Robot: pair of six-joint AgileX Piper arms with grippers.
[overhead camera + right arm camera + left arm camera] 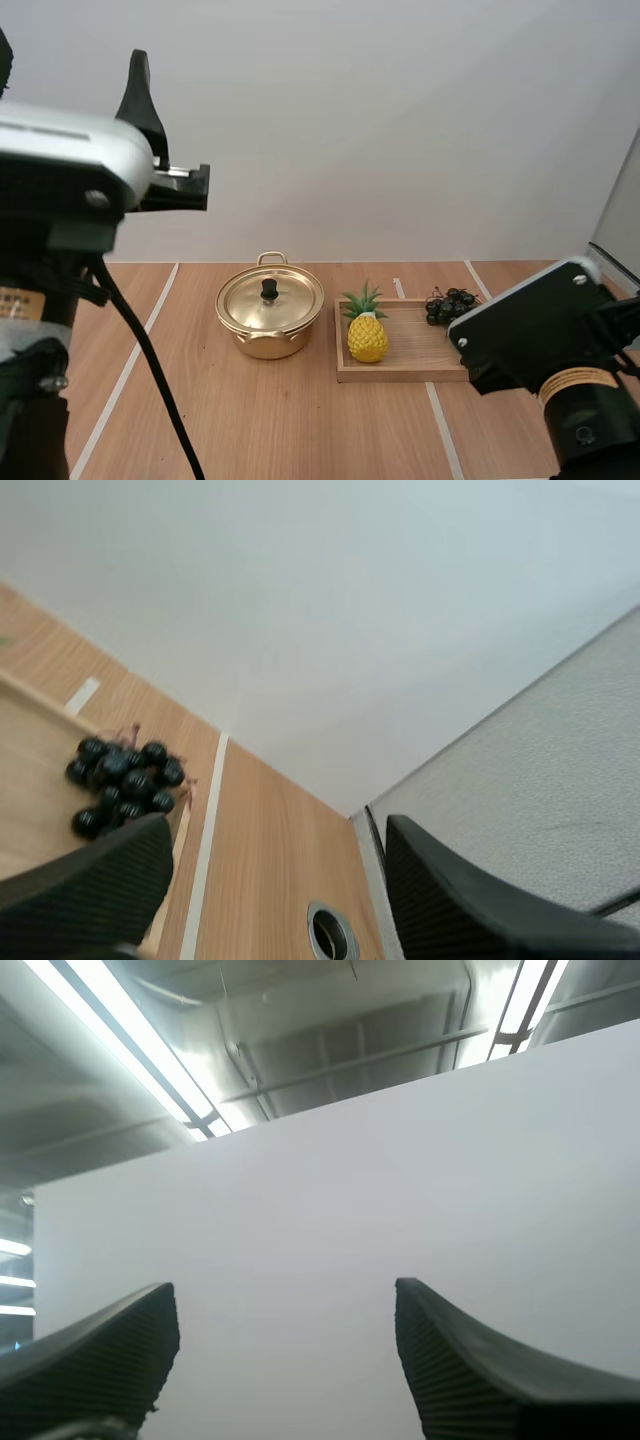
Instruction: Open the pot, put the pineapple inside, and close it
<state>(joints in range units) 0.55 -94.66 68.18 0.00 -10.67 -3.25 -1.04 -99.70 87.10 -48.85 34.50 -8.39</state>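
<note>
A gold pot [268, 322] stands on the table with its lid [270, 298] on, a black knob at the lid's centre. Just right of it, a yellow pineapple [367, 332] with green leaves stands upright at the left end of a wooden tray [405, 372]. My left gripper [285, 1360] is open and held high, facing the white wall; one of its fingers [140, 92] points up far above and left of the pot. My right gripper [280, 880] is open over the table's right side, beside the grapes [125, 780]. My right arm [530, 330] covers the tray's right end.
A bunch of dark grapes [452, 304] lies at the tray's back right corner. White tape lines [125, 372] cross the wooden table. A round cable hole [330, 935] sits near the table's right edge, and a grey partition [530, 770] stands beyond it.
</note>
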